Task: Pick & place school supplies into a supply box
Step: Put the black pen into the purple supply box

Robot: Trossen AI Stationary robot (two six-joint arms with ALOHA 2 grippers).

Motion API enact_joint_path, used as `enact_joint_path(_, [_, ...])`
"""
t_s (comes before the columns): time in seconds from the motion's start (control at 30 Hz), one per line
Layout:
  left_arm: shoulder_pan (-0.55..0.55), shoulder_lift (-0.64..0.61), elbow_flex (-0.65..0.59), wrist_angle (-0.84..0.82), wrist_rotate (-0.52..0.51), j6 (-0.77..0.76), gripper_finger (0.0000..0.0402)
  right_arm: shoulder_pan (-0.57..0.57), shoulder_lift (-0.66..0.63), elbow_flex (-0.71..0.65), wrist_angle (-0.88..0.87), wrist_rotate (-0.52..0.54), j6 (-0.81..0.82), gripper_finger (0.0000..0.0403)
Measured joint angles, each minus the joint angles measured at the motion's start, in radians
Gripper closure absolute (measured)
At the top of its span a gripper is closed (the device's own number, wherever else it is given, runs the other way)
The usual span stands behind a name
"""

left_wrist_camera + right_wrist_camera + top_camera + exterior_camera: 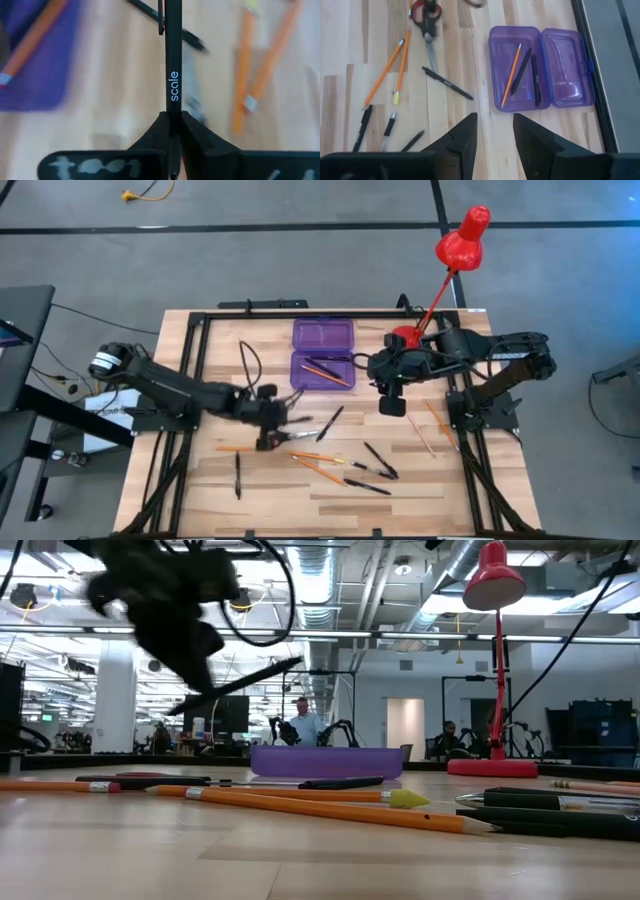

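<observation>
From above, you see the purple supply box (322, 353) lying open near the far middle of the wooden table (200, 480), with an orange pencil and dark pens in its nearer half. Your left gripper (272, 418) sits just in front of the box, a little to its left, and your right gripper (392, 402) hovers beside the box's right end, close to the base of the red desk lamp (461, 238). Loose supplies are scattered across the near half of the table: orange pencils (318, 457), black pens (380, 460), one pen alone at the near left (238, 476). From table height, you look along a long orange pencil (330, 808) and several black pens (545, 802) towards the low purple box (325, 760); a blurred dark arm hangs at upper left with a slim black pen (235, 683) slanting out of it, clear of the table. People show in the room behind. In the left wrist view, your left fingers (155, 132) are pinched tight on that black pen (173, 55), printed "scale", which runs straight out from them over another black pen, between pencils and a corner of the box. In the right wrist view, your right fingers (465, 131) stand apart and hold nothing; past them lie the open box (540, 67) with one pencil and two pens inside, and the red-handled scissors (426, 17) well off to one side.
</observation>
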Motion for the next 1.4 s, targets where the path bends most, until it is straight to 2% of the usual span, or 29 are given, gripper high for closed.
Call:
enact_joint_path(0.27, [0.246, 0.035, 0.076, 0.027, -0.036, 0.156, 0.0397, 0.022, 0.0, 0.0, -0.01, 0.0, 0.034, 0.0282])
enact_joint_path(0.43, [0.355, 0.13, 0.189, 0.023, -0.028, 0.283, 0.0397, 0.023, 0.0, 0.0, -0.005, 0.0, 0.045, 0.0282])
enact_joint_path(0.53, [0.395, 0.22, 0.264, -0.019, 0.01, 0.347, 0.0397, 0.023, 0.0, 0.0, -0.004, 0.0, 0.055, 0.0282])
enact_joint_path(0.73, [0.413, 0.383, 0.418, -0.081, 0.046, 0.4, 0.0391, 0.024, 0.0, 0.0, -0.004, 0.003, 0.078, 0.0282])
enact_joint_path(0.97, [0.417, 0.504, 0.538, -0.171, -0.069, 0.442, 0.0349, 0.046, 0.0, 0.0, -0.009, 0.004, 0.078, 0.0282])
enact_joint_path(1.23, [0.416, 0.519, 0.577, -0.215, -0.047, 0.444, 0.0281, 0.07, 0.0, 0.0, -0.007, 0.005, 0.079, 0.0282])
enact_joint_path(1.4, [0.406, 0.459, 0.577, -0.323, 0.028, 0.412, 0.0257, 0.069, 0.016, -0.027, 0.032, 0.003, 0.015, 0.0282])
